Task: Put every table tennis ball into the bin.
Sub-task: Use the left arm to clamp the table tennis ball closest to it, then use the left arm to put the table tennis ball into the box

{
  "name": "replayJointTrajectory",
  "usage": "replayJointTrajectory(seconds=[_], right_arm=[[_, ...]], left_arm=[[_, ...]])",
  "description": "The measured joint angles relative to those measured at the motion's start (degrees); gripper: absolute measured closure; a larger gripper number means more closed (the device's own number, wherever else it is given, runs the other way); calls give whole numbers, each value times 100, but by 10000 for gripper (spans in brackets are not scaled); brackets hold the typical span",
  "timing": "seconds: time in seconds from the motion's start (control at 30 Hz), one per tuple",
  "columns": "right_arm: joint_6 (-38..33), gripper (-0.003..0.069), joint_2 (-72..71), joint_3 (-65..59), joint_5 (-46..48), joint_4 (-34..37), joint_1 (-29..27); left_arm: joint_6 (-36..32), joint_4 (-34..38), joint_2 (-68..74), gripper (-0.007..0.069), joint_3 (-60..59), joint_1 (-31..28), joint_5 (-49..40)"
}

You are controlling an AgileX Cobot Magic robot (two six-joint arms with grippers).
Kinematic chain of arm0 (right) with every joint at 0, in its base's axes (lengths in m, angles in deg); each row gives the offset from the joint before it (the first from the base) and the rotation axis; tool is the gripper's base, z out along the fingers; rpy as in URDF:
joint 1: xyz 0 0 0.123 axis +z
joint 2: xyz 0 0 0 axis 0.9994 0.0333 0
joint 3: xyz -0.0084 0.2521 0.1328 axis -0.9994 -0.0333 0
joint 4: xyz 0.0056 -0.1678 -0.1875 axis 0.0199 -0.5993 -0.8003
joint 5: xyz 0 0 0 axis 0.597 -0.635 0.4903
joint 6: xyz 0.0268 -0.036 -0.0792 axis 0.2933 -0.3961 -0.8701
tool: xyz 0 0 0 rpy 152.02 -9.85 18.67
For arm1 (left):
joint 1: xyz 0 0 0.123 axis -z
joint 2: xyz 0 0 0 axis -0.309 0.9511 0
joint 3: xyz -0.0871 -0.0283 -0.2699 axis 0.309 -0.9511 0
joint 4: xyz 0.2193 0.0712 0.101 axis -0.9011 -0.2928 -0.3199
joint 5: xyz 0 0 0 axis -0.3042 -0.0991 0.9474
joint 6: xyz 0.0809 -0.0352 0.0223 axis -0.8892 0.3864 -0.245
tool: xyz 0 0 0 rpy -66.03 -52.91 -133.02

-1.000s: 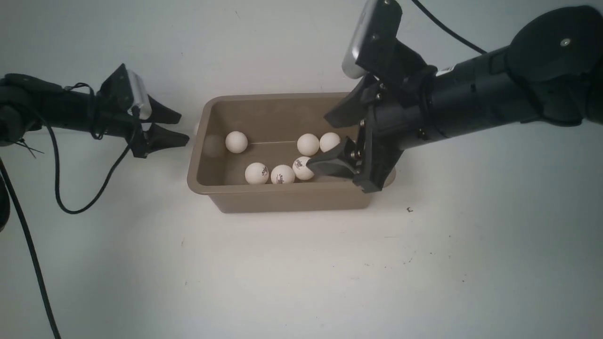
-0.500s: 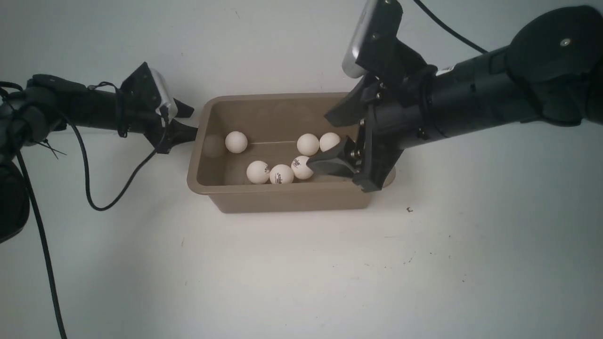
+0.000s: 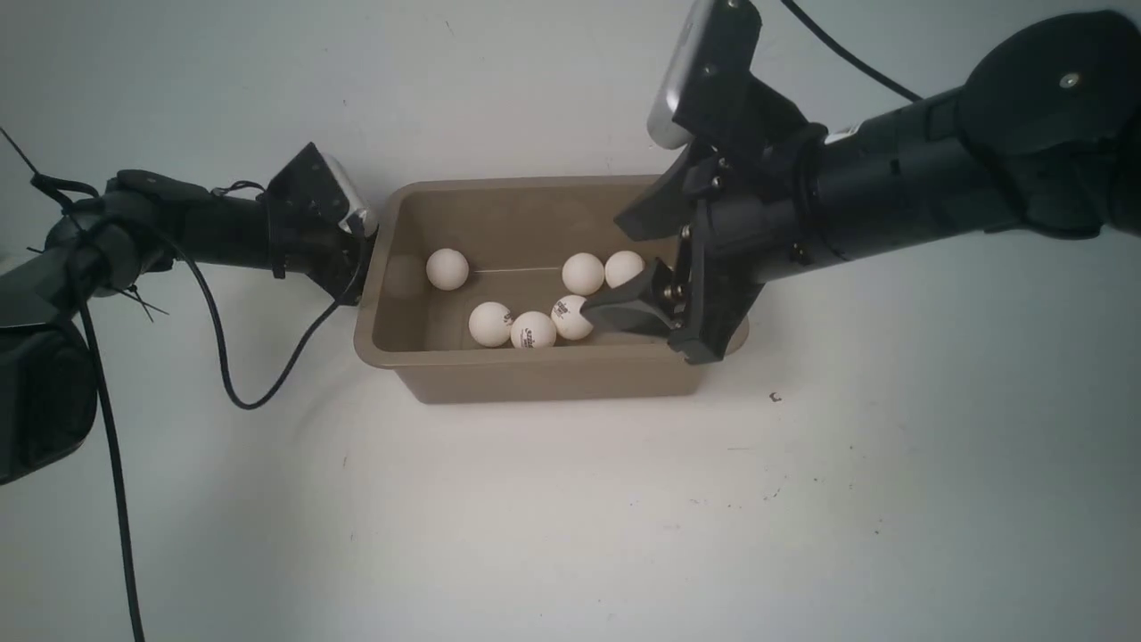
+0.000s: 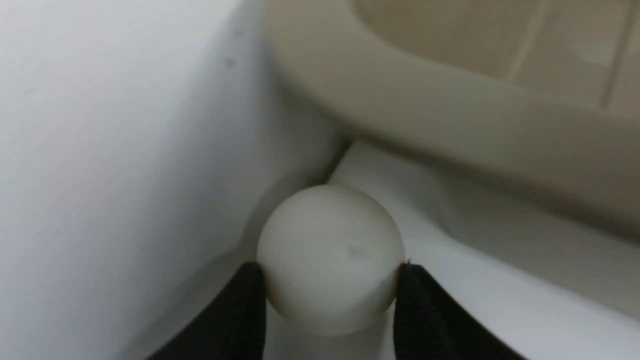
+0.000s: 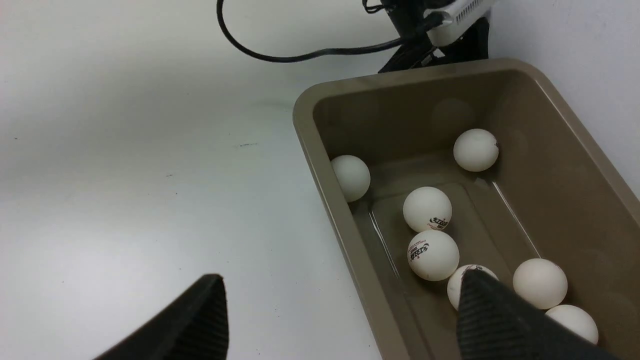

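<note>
The long black left arm (image 3: 178,232) has swung to the right. Before, it was already close to the bin, and now its tip is right at the bin's far left corner. Nothing else has moved.

The left gripper (image 4: 330,270) has its jaws pinching a small white table tennis ball (image 4: 330,235), one jaw touching each side. This ball is low down on the white table (image 3: 535,517), in the tight gap between the white wall (image 4: 100,150) and the outside of the grey-brown plastic bin (image 3: 544,379).

Six more white balls show inside the bin. Three sit in a row near the front (image 3: 533,329), one lies at the far left (image 3: 447,268) and two at the far right (image 3: 583,273).

The right gripper (image 5: 342,275) hangs over the right end of the bin. Its jaws are spread wide and hold nothing.

What could go wrong? The ball is round and smooth and only the jaw tips hold it, so I think it could pop out and roll away. The bin's rim sticks out just beside it, so a lift could knock the ball or push the bin.

The front view hides the pinched ball and the left jaws behind the arm's own camera. I cannot tell if the ball is off the table yet. The right wrist view shows what looks like one more ball (image 5: 351,177) tucked against the near wall.
</note>
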Motion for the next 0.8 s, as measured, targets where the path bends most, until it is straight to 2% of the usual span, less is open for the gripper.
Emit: replayJointTrajectory(seconds=[0.2,0.5,0.57,0.8], right_arm=[[-12,102,0,0,-13,0,0],[-110,102,0,0,-190,0,0],[-110,102,0,0,-225,0,0],[-117,102,0,0,-290,21,0]], left_arm=[[86,-202,-135,332,0,-91,-212],[342,-635,-769,332,0,-517,-1140],[355,-611,-965,332,0,-587,-1508],[270,-220,-1171,332,2,-294,-1669]])
